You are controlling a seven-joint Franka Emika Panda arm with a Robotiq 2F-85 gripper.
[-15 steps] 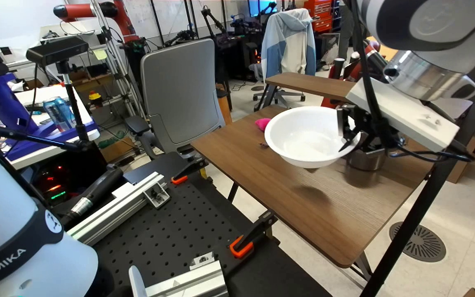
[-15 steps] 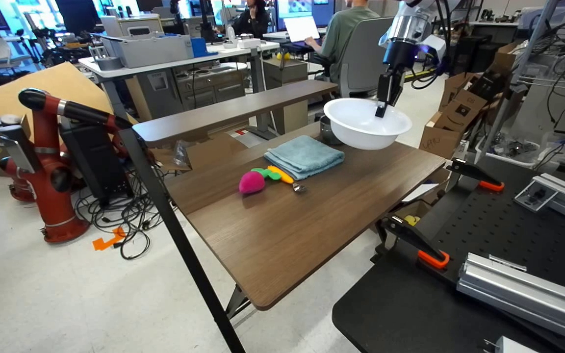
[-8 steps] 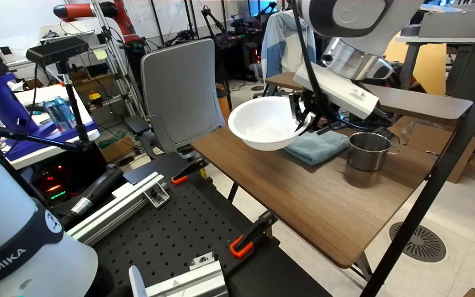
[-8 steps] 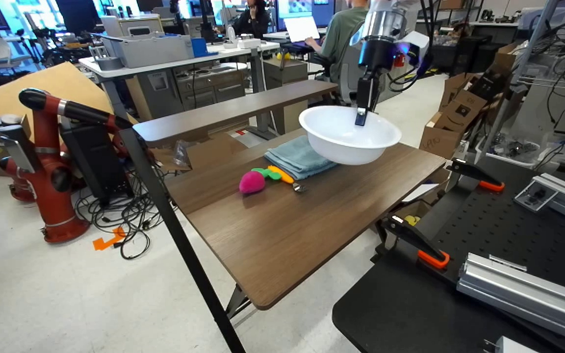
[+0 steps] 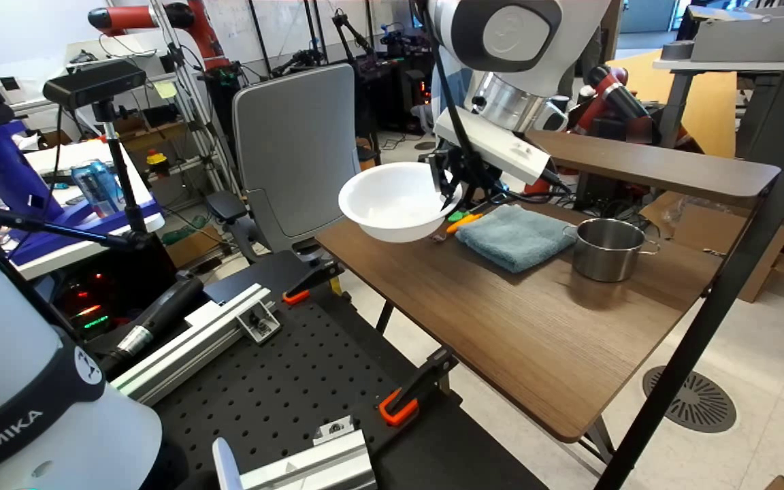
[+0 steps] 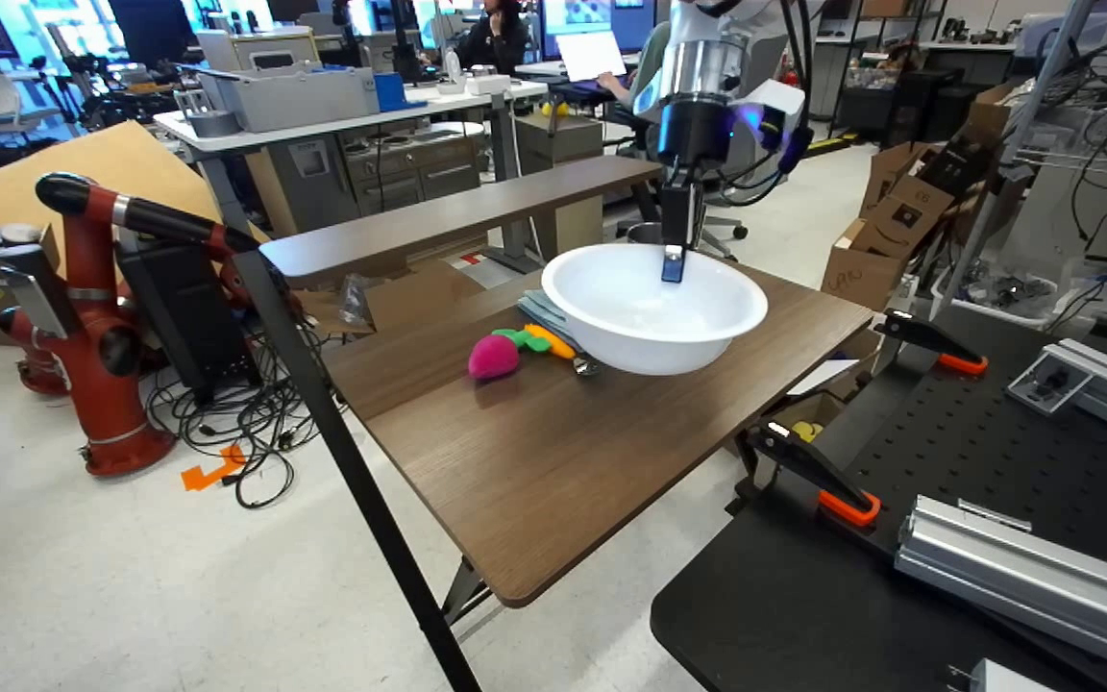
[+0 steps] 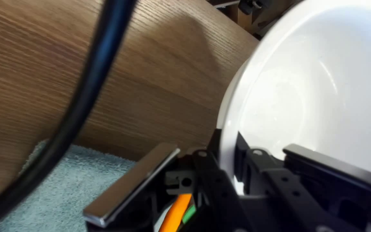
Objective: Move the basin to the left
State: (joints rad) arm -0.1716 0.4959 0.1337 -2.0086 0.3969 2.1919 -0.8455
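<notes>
The basin (image 5: 388,204), a wide white bowl, is held in the air above the brown table (image 5: 535,333), near the table's far left part in that exterior view. It also shows in an exterior view (image 6: 645,308), roughly level, hiding part of the towel. My gripper (image 5: 445,187) is shut on the basin's rim, with one finger inside and one outside. The gripper also shows in an exterior view (image 6: 674,264). In the wrist view the fingers (image 7: 229,145) pinch the rim, and the basin (image 7: 301,80) fills the right side.
A blue-grey towel (image 5: 514,238) and a silver pot (image 5: 606,248) stand on the table. A pink plush toy (image 6: 494,358), an orange and green toy (image 6: 550,341) and a spoon (image 6: 587,366) lie nearby. A raised shelf (image 6: 462,216) runs along one table edge.
My gripper has carried the basin left in both exterior views. The towel and pot are uncovered in an exterior view; the basin now covers part of the towel in an exterior view.
</notes>
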